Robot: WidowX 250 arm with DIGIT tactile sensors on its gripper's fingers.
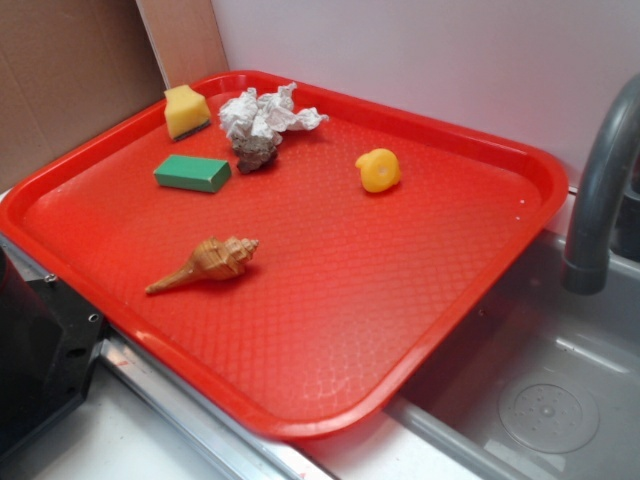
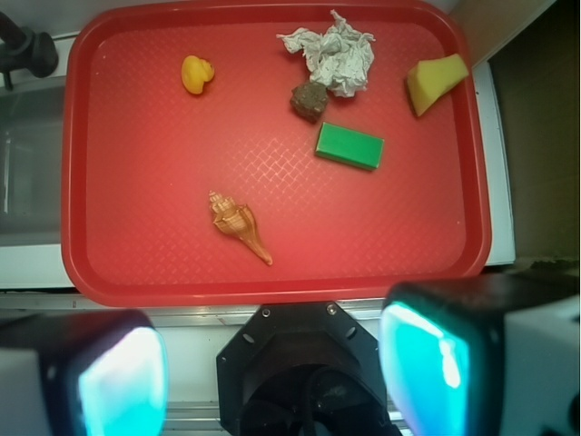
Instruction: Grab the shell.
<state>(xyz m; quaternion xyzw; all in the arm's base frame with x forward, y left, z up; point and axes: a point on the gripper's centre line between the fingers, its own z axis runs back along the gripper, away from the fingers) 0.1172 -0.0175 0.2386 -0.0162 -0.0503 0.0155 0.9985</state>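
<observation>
Seen from the wrist camera, the gripper (image 2: 272, 377) hangs with its two fingers (image 2: 118, 381) spread wide apart, holding nothing and touching nothing, off the near edge of the red tray (image 2: 100, 272). Left to right on the tray: a small round yellow object (image 2: 196, 74) sits far beyond the shell and to its left; the shell (image 2: 238, 224) lies nearest the gripper, its thin tail pointing toward the near rim; a dark rock (image 2: 310, 100), crumpled paper (image 2: 334, 51), a green block (image 2: 349, 146) and a yellow sponge (image 2: 434, 82) lie beyond the shell to its right.
</observation>
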